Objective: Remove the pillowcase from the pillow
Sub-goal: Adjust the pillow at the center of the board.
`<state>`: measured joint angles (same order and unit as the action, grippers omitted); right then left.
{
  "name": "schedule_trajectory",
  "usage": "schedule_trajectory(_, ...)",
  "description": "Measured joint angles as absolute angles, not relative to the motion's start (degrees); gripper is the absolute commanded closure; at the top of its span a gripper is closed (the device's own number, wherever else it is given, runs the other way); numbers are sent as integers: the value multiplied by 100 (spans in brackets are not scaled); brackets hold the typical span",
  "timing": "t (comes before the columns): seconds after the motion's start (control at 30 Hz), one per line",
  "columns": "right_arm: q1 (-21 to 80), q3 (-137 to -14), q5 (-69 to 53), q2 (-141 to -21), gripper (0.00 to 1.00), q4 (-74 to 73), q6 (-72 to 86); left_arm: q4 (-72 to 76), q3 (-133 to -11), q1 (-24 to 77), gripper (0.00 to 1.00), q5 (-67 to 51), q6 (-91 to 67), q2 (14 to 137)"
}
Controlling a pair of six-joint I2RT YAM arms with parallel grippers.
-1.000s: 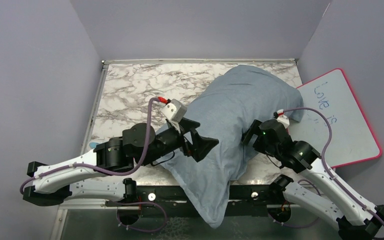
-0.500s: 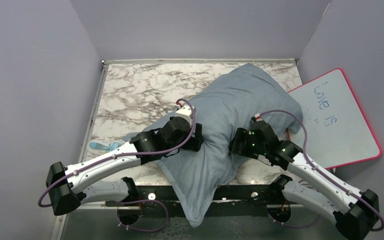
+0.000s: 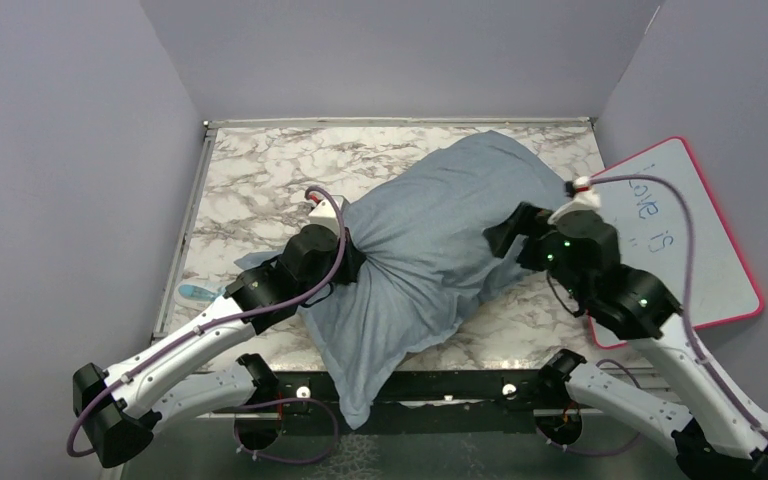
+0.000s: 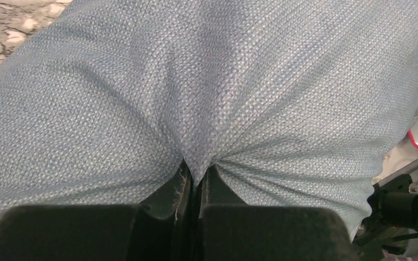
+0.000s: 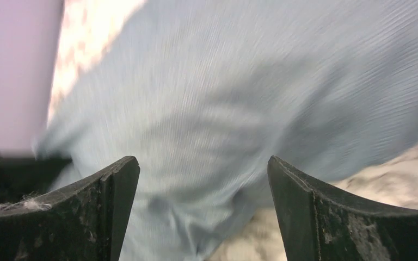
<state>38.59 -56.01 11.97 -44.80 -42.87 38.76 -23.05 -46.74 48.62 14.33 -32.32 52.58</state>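
- Top external: the pillowcase (image 3: 440,225) lies diagonally across the surface (image 3: 260,170), plump, grey-blue face up, with its near end overhanging the front edge. No white pillow shows. It is judged fully encased, so removal has barely begun.
- Top external: the left tool (image 3: 353,262) sits at the cloth's left flank and the right tool (image 3: 507,238) at its right flank. A pink-rimmed whiteboard (image 3: 690,250) lies beside the right arm, and a small light-blue item (image 3: 198,292) lies near the left arm.
- Left wrist: the left tool is closed narrow, pinching a fold of pillowcase.
- Right wrist: the right tool is spread wide and holds nothing; the cloth ahead of it is blurred. The sack's opening is not visible.
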Motion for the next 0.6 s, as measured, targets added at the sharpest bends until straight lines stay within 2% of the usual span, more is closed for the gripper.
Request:
schedule_trajectory(0.1, 3846, -6510, 2630, -4414, 5, -4464, 3747, -2408, -4676, 4799, 100, 1459, -3070, 5168)
schedule_trajectory(0.2, 3844, -7376, 3686, -4838, 1, -4547, 3463, -2451, -4681, 4786, 100, 1459, -3002, 5153)
schedule_trajectory(0.33, 3837, -8014, 4423, -5743, 0, -4543, 3092, -2460, -4681, 4783, 100, 1472, -2998, 5151)
schedule_trajectory(0.43, 3664, -8143, 4515, -6370, 0, -4464, 2727, -2469, -4681, 4783, 100, 1468, -2998, 5151)
schedule_trajectory(0.57, 2600, -8154, 3647, -7030, 1, -4366, 2357, -2493, -4681, 4783, 100, 1457, -3013, 5142)
schedule_trajectory(0.6, 2167, -8165, 3308, -7212, 7, -4324, 2283, -2502, -4674, 4783, 100, 1452, -3022, 5124)
